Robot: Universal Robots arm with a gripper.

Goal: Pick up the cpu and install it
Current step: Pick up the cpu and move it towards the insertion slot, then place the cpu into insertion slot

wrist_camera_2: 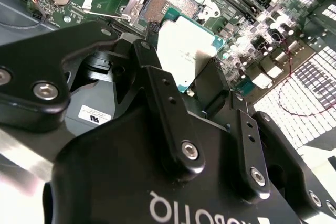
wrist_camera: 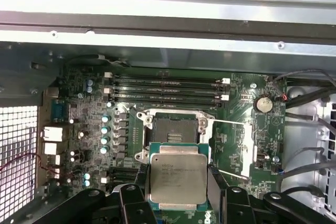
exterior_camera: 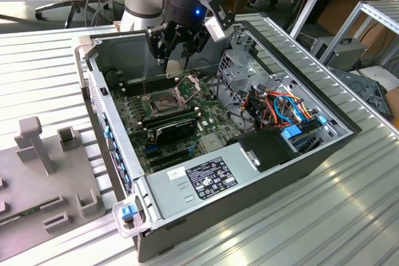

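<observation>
My gripper [exterior_camera: 176, 60] hangs inside the open computer case, shut on the cpu [wrist_camera: 177, 177], a flat square chip with a dull silver top. Both wrist views show the black fingers [wrist_camera: 214, 179] pressing on two opposite edges of the cpu [wrist_camera_2: 186, 51]. The chip is held flat, a little above the green motherboard [exterior_camera: 187, 123]. It is just beside the open dark socket [wrist_camera: 176, 129], whose metal frame is lifted. In the exterior view the socket [exterior_camera: 163, 99] lies directly below the gripper, with its frame tilted up at the exterior view's right.
Long black memory sticks [wrist_camera: 165, 90] sit just beyond the socket. The case wall [exterior_camera: 299, 160] surrounds the board. A drive cage and coloured cables [exterior_camera: 280, 107] fill the exterior view's right. A grey fixture tray [exterior_camera: 43, 179] lies outside the case at the left.
</observation>
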